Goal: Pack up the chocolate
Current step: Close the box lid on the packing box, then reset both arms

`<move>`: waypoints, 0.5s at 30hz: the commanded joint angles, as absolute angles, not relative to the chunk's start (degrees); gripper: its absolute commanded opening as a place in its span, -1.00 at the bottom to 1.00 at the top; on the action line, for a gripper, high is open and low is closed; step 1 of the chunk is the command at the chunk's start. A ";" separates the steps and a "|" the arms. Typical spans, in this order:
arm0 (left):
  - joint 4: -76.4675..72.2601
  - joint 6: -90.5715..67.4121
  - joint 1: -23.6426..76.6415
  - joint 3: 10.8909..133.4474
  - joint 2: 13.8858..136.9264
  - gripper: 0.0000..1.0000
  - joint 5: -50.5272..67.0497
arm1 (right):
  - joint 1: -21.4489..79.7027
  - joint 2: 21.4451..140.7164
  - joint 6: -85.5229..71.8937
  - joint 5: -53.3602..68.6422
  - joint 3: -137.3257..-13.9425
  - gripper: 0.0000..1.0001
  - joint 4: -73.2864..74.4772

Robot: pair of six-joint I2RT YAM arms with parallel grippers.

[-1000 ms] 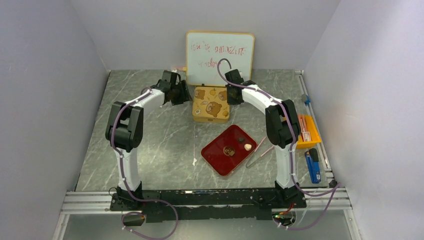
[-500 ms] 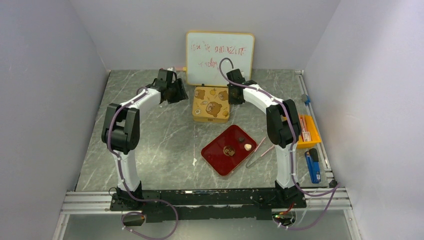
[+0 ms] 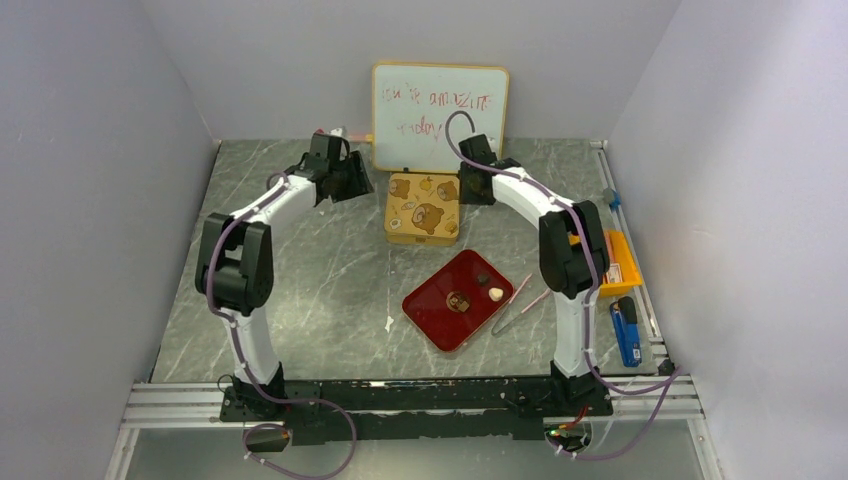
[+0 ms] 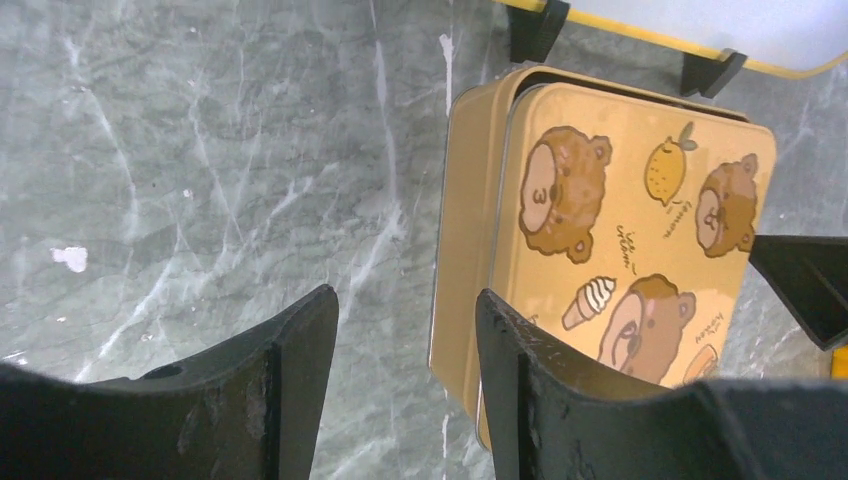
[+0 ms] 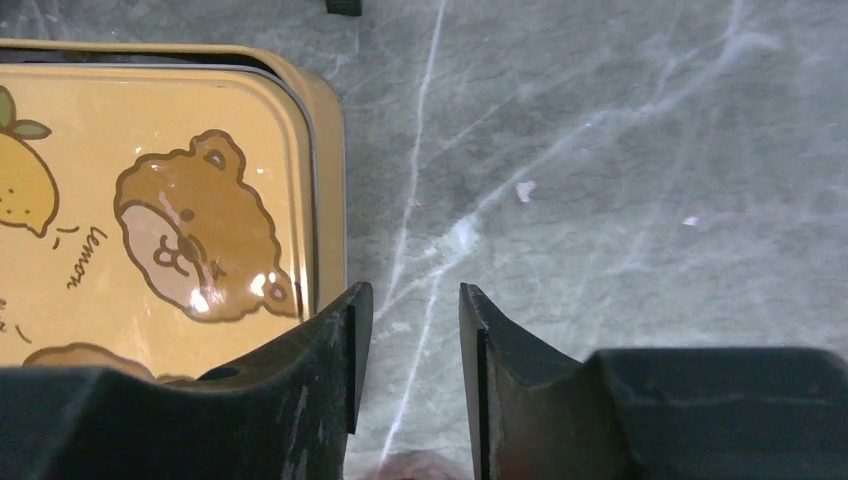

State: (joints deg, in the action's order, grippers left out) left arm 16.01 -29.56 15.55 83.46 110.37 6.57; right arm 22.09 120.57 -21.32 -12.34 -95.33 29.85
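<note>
A yellow tin (image 3: pixel 423 208) with bear pictures sits at the back middle, its lid on slightly askew; it also shows in the left wrist view (image 4: pixel 610 240) and the right wrist view (image 5: pixel 150 210). My left gripper (image 3: pixel 362 184) is open and empty just left of the tin, over bare table (image 4: pixel 405 310). My right gripper (image 3: pixel 468 188) is open and empty just right of the tin (image 5: pixel 410 305). Three chocolate pieces lie on a red tray (image 3: pixel 440 310): a dark one (image 3: pixel 482 279), a cream one (image 3: pixel 495 294) and a brown one (image 3: pixel 459 301).
Pink tweezers (image 3: pixel 520 304) lie right of the red tray. A whiteboard (image 3: pixel 440 103) stands behind the tin. A yellow holder (image 3: pixel 618 262) and a blue lighter (image 3: pixel 625 331) lie at the right edge.
Both grippers have drawn away from the tin's sides, the left one to the left and back, the right one to the right and back. The tin has stayed in place.
</note>
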 commanded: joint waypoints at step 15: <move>2.13 -15.68 15.29 60.92 76.98 0.23 -4.67 | 20.80 92.31 -14.80 -17.39 -73.48 0.13 11.40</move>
State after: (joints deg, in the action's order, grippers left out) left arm 11.27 -20.01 15.44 67.88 86.46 0.40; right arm 20.82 99.50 -18.02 -16.16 -78.72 19.46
